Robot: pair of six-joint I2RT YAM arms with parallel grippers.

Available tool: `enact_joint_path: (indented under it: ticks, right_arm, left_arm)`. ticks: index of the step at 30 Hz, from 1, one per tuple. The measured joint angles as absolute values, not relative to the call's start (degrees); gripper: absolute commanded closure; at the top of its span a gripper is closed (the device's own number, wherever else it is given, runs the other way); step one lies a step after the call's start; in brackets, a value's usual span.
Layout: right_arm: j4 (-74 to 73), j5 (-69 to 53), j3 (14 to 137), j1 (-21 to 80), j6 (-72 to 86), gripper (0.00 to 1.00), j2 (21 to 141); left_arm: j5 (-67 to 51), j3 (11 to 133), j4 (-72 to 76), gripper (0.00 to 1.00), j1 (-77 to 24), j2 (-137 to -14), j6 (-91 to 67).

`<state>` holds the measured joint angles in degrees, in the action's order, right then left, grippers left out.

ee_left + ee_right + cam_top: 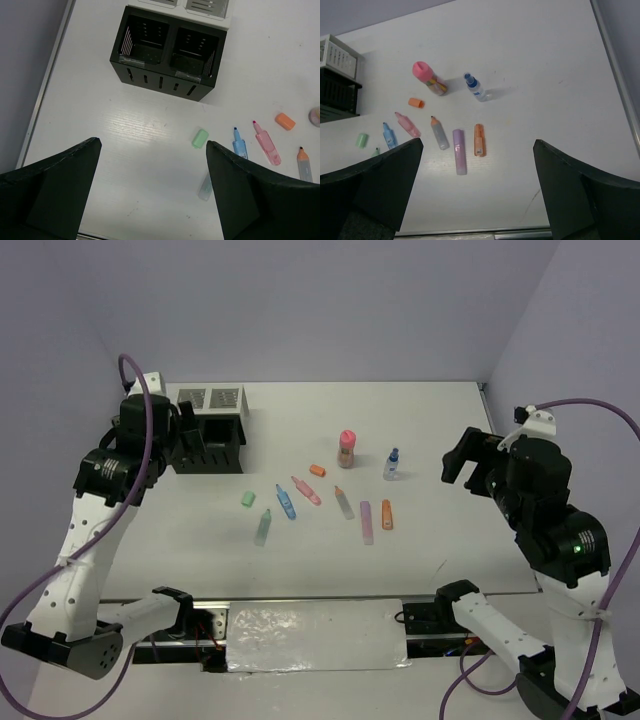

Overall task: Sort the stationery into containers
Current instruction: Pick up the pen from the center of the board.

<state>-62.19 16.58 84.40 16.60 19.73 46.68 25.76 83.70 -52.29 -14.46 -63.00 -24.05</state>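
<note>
The left gripper (152, 144) hangs wide open, its camera looking down into the black organizer (160, 85), the markers (307, 491) lie scattered mid-table, and the right gripper (476, 144), equally wide, sees the blue-capped bottle (476, 87) that the left wrist view misses.

The white table (450, 430) holds a black organizer (208, 445), scattered markers (366, 522) and two bottles (347, 448).

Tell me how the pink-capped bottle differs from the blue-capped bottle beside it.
The pink-capped bottle has a tan, opaque body, while the blue-capped bottle is clear. The pink-capped bottle is bigger and thicker, and the blue-capped bottle is slim and small. The pink-capped bottle's top is broad and rounded, the blue-capped bottle's narrow. Both stand upright on the table, not touching.
</note>
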Motion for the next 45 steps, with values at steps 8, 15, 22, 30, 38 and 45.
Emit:
enact_joint_path:
  ticks: [8, 15, 22, 30, 38, 45]
  right_arm:
    - [-62.02, 17.63, 84.07, 16.6, 20.12, 0.0, 46.19]
    - [-61.1, 18.52, 81.67, 16.6, 20.16, 0.0, 44.49]
    - [-60.77, 17.82, 76.82, 16.6, 20.1, 0.0, 45.04]
    - [-60.42, 14.74, 75.61, 16.6, 20.08, 0.0, 46.26]
    - [-65.47, 10.87, 77.95, 16.6, 20.01, 0.0, 46.39]
    - [-70.43, 4.25, 78.87, 16.6, 19.79, 0.0, 44.01]
  left_arm:
    - [25.69, 82.81, -52.25, 0.01, -14.46, -62.19, -23.92]
    - [23.59, 81.21, -51.48, 0.01, -14.46, -61.58, -23.68]
    - [19.11, 80.99, -50.54, 0.01, -14.46, -62.46, -22.39]
    - [9.45, 83.33, -41.8, 0.01, -23.16, -77.12, -22.5]
    - [6.48, 104.44, -35.94, 0.01, -34.63, -110.02, -21.74]
    - [4.78, 119.63, -33.95, 0.01, -38.5, -125.78, -21.15]
